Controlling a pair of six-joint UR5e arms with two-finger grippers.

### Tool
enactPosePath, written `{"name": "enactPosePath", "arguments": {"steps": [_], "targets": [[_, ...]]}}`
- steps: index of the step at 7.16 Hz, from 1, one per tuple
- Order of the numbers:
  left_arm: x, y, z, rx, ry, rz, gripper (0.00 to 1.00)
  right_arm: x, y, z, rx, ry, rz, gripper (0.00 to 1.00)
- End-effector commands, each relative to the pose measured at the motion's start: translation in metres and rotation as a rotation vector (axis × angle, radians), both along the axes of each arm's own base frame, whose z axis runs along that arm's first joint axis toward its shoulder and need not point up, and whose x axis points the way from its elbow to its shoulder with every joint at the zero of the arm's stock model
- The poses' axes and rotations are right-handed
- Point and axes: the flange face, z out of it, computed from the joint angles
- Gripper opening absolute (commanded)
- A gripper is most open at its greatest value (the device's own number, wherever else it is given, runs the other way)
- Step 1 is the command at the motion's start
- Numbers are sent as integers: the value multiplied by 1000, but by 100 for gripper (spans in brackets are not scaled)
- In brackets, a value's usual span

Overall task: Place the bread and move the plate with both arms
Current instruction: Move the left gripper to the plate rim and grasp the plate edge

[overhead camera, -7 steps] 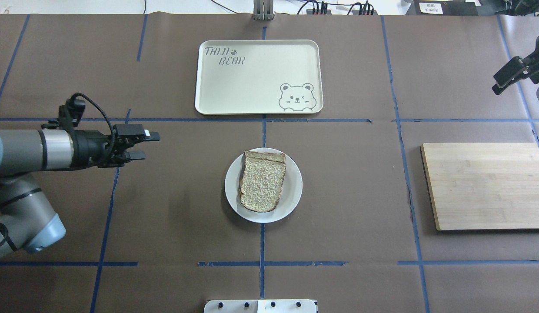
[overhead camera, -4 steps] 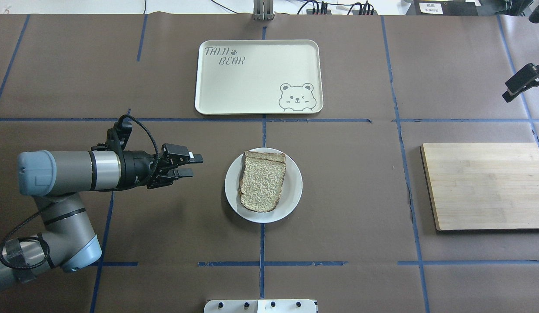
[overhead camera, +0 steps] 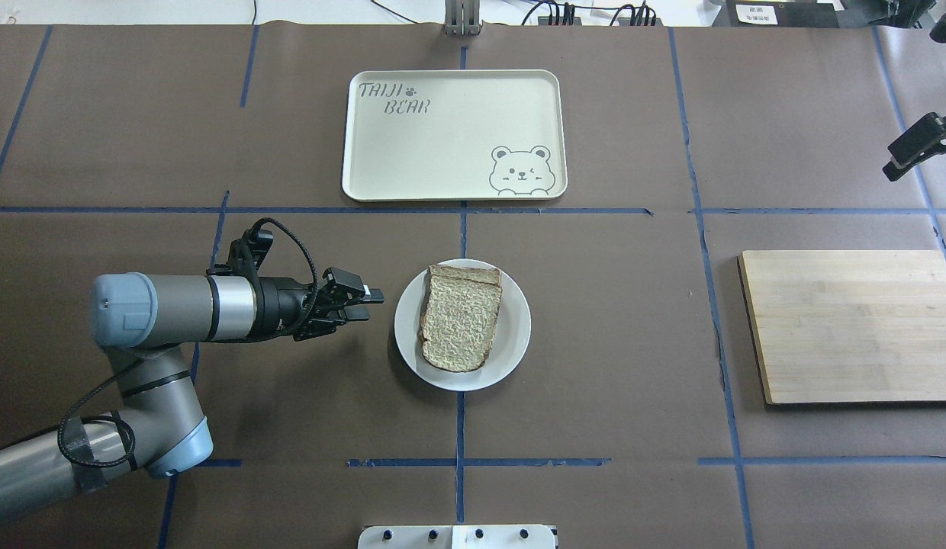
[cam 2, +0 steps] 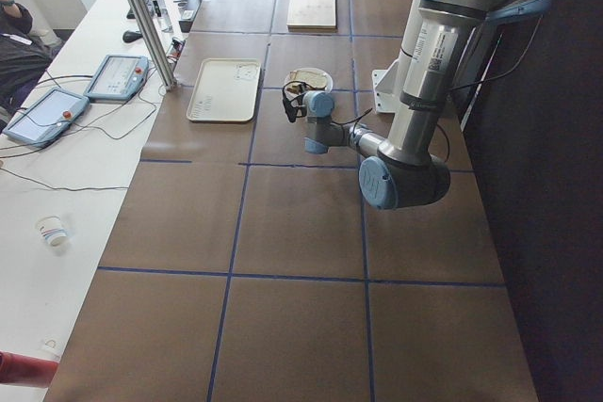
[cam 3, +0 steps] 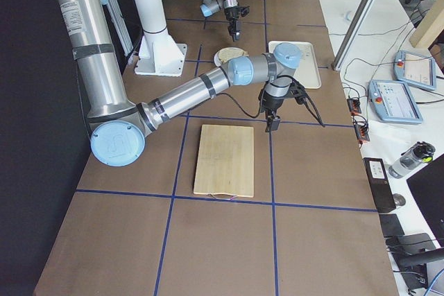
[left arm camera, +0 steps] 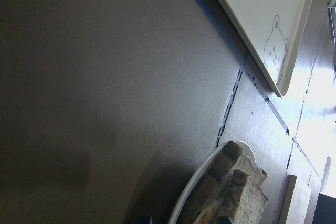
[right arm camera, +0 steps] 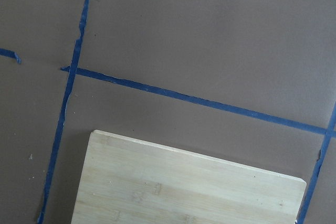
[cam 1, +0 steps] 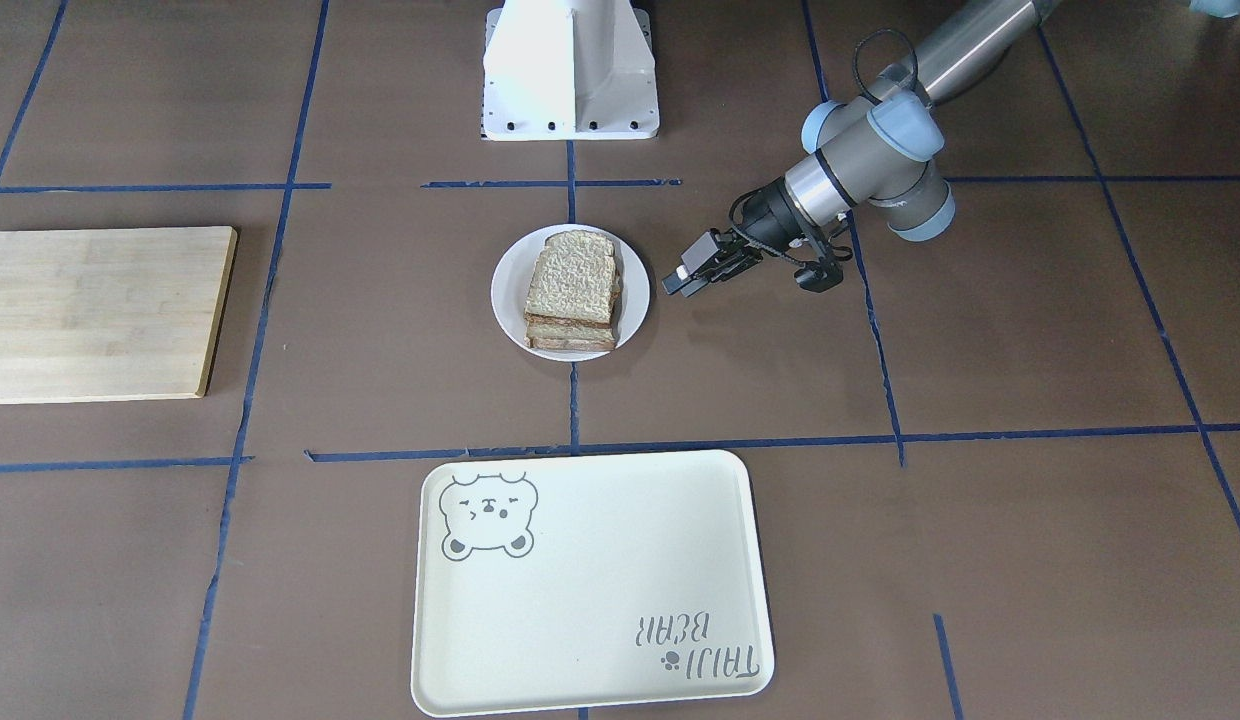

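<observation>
Overhead, you have the bread [overhead camera: 461,320] lying flat on the plate [overhead camera: 409,341], in the middle of the counter [overhead camera: 610,358], with the bear tray [overhead camera: 442,130] beyond it. The left tool [overhead camera: 371,302] slants down and points at the plate's rim on the robot's left, just short of touching. Its jaws are parted by a modest gap, which I judge suits pinching a thin rim rather than a slice. The right tool [overhead camera: 912,149] hangs at the far edge near the cutting board [overhead camera: 847,328], and it is open, though you cannot tell how wide.

Facing the robot, the rough slice tops a stack, with other layers showing beneath it on the tray side. The left tool is low and apart from the plate.

In the left-end view the tool and plate are too small to separate.

In the right-end view the right tool points down beside the board's corner, clear of the plate.

The left wrist camera sits close to the counter, with the plate's rim and the layered bread at the bottom of its view. That fits a rim grasp.

The right wrist camera shows only the board and the tape lines.

The bread looks placed, so moving the plate is probably your step in hand.
</observation>
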Motion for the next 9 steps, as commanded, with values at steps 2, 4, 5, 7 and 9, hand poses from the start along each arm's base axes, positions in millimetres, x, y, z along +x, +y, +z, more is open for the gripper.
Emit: {"name": "enactPosePath", "arguments": {"steps": [2, 4, 5, 7, 9], "targets": [[22, 11, -8, -3, -7, 32, 47, 0, 0, 0, 1, -1, 0, 100], [33, 20, -8, -4, -11, 51, 47, 0, 0, 0, 1, -1, 0, 100], [35, 19, -13, -5, -11, 52, 47, 1, 0, 0, 1, 1, 2, 100], [45, 20, -17, -5, -10, 59, 45, 4, 0, 1, 0, 0, 5, 100], [50, 19, -20, -4, -8, 61, 45, 6, 0, 1, 0, 0, 9, 100]]}}
